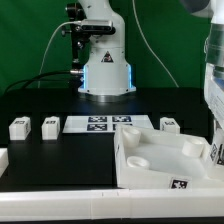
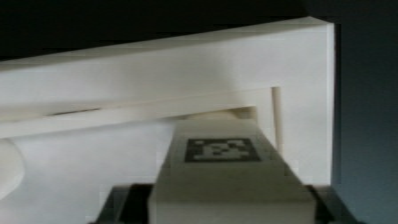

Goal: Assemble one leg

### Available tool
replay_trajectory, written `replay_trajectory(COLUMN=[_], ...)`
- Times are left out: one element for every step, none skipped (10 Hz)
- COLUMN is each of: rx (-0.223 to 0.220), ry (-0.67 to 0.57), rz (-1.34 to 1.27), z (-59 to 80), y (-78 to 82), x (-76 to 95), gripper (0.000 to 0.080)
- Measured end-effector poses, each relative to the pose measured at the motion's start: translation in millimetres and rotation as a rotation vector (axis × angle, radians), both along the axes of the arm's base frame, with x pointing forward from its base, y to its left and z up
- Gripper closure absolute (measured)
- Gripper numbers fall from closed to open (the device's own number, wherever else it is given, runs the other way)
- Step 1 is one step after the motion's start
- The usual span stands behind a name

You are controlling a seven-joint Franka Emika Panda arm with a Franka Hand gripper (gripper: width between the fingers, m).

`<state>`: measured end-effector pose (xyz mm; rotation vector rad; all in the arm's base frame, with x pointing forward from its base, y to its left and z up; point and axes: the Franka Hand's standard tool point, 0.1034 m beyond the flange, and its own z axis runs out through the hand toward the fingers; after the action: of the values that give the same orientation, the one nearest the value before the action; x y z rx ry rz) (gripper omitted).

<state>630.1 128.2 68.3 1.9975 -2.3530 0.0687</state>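
Backdrop: green screen behind, black table (image 1: 60,155), marker board (image 1: 100,123) at frame centre.
Spares: two legs (image 1: 19,127) at middle left, one (image 1: 170,125) at middle right.
Tabletop (image 1: 165,158): large white slab, lower right, sockets up.
My gripper (image 2: 222,205): clenched on the leg (image 2: 222,160), tag facing the wrist camera.
Why: I judge I'm lining it up against the slab's inner corner for a socket.

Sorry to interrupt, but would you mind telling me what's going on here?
The Panda arm is assembling furniture. In the wrist view its claw holds a leg close against the big white slab. Three more legs lie loose on the table, near the marker board.
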Motion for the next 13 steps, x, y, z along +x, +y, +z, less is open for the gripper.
replay_trajectory(rx=[0.001,-0.002,-0.002,0.006,0.012,0.017,0.017,0.017,0.017,0.017,0.017,0.016,0.016], ry=[-0.004,-0.006,-0.008,-0.010,-0.012,-0.009,-0.008,-0.007,-0.007,-0.007,-0.007,-0.006,-0.006], rz=[-0.044,-0.045,-0.059,-0.086,-0.092,-0.057,-0.047,-0.046,-0.043,-0.043,-0.043,-0.043,-0.042], z=[0.5,0.6,0.5,0.6,0.7,0.4,-0.3,-0.5,-0.7,-0.8,-1.0,-1.2,-1.4], y=[1.1,1.7,1.6,1.0,0.5,0.0,0.5,0.6,0.6,0.5,0.5,0.4,0.4], x=[-0.1,-0.5,-0.6,-0.3,-0.1,0.0,-0.4,-0.5,-0.6,-0.6,-0.7,-0.8,-0.9], gripper=[0.0506,0.0506,0.0506,0.0506,0.0506,0.0506,0.0506,0.0279,0.0279,0.0177,0.0158,0.0158,0.0151])
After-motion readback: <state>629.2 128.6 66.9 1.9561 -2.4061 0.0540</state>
